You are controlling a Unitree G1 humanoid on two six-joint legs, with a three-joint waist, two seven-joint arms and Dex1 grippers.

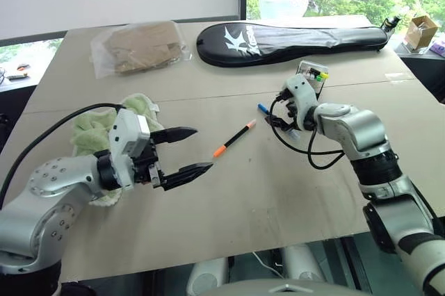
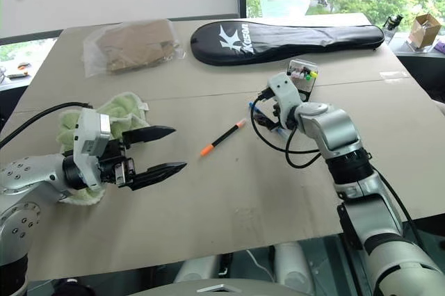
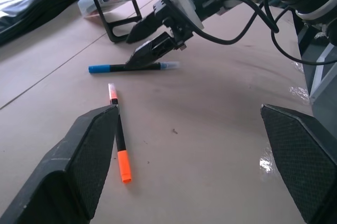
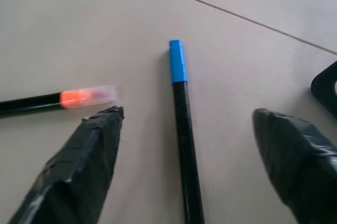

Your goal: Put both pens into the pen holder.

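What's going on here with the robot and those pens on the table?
Both pens still lie on the table, outside the pen holder. The right gripper is down over the blue-capped pen, fingers open either side of it, not yet gripping. The orange-ended pen lies nearby, untouched. The left gripper hovers open above the table, holding nothing.

Table [image 1: 278,192] – matt, smooth tan board; pens [image 4: 185,129] – glossy black plastic barrels; towel [image 1: 90,133] – fluffy green cloth; racket bag [image 1: 292,42] – black fabric, slight sheen; gripper fingers [image 3: 87,155] – matt, finely textured black pads.
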